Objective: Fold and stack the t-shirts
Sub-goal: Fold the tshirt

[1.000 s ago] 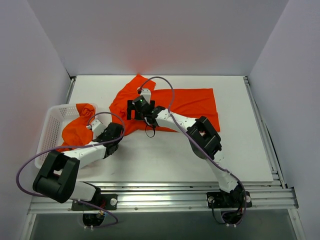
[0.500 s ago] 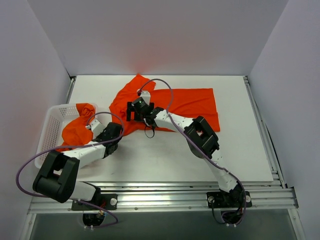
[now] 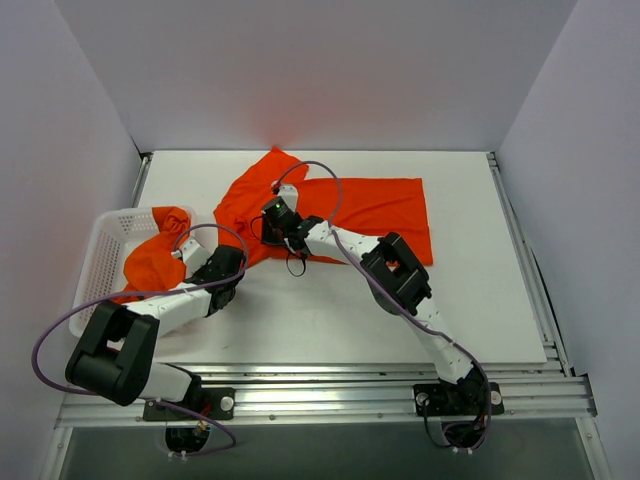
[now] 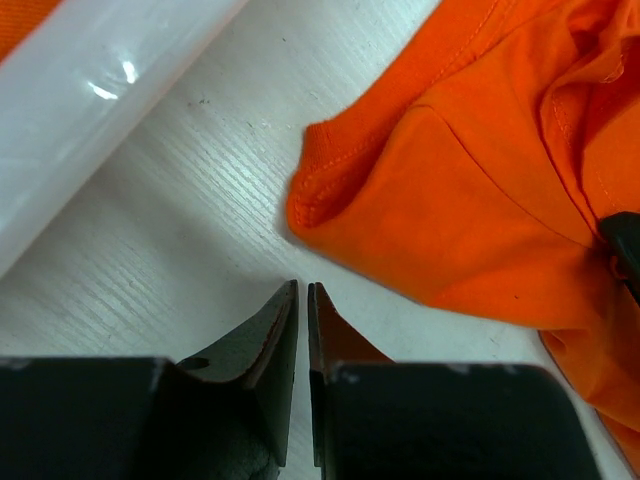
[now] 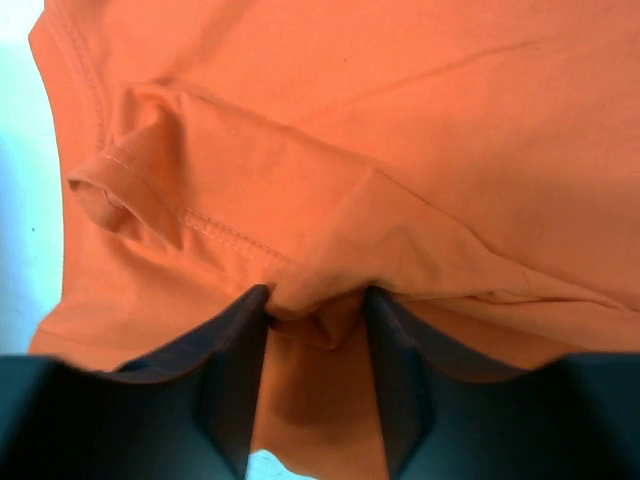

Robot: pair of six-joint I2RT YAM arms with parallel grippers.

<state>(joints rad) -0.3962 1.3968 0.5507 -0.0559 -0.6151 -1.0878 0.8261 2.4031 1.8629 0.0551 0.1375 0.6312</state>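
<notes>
The spread t-shirt [image 3: 372, 205] lies flat on the far middle of the table [image 3: 320, 320], and a second t-shirt [image 3: 150, 262] is bunched up in the white basket [image 3: 103, 235] at the left. From above, the right gripper [image 3: 271, 222] sits low on the spread shirt's left part, but its fingers are too small to read there. The right wrist view settles it: both fingers [image 5: 238, 345] are pressed into the cloth with a raised fold pinched between them, just beside a stitched sleeve hem [image 5: 100, 180]. The left gripper [image 4: 302, 290] is largely hidden under its own wrist from above. Its own camera shows the fingers closed on nothing, tips nearly touching over bare table, near a hemmed orange corner [image 4: 310, 195] but clear of it. A glossy white bar [image 4: 90, 110] crosses that view's corner, probably the basket's rim.
</notes>
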